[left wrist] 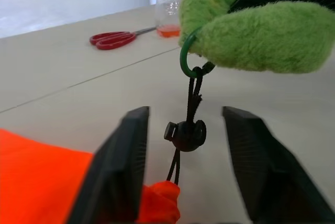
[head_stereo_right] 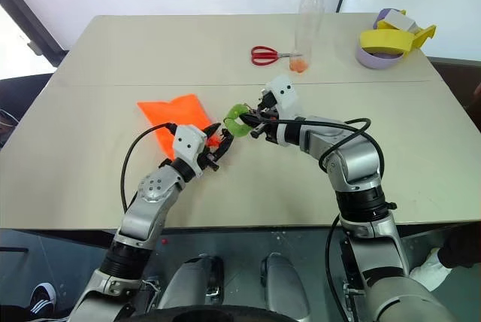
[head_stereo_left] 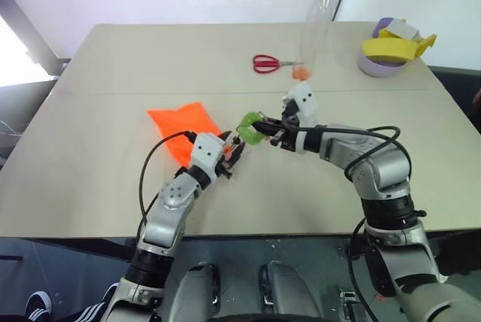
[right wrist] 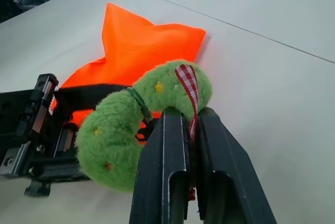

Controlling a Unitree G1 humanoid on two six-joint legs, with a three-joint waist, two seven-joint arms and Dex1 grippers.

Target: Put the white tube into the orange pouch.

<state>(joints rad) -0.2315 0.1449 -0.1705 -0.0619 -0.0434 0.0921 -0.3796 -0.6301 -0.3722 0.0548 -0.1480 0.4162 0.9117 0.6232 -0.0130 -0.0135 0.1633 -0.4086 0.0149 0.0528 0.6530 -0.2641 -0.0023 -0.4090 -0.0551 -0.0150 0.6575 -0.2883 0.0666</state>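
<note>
Trouble is most likely to start at the cord. On the left of the head view, the orange pouch [head_stereo_left: 184,128] lies flat on the desk [head_stereo_left: 75,179], its mouth toward the left gripper [head_stereo_left: 233,158], whose jaws stand released on either side of the dark cord [left wrist: 193,90] and its black stopper [left wrist: 185,135], gripping nothing. Just right of it, the right gripper [head_stereo_left: 263,128] is clenched on the green fluffy ring [head_stereo_left: 249,128] at the cord's end. If that ring is pulled while the stopper is not held, the pouch may cinch shut or drag across the desk. Farther back stand red scissors [head_stereo_left: 266,63] and a clear bottle [head_stereo_left: 316,25]. I cannot find the white tube.
</note>
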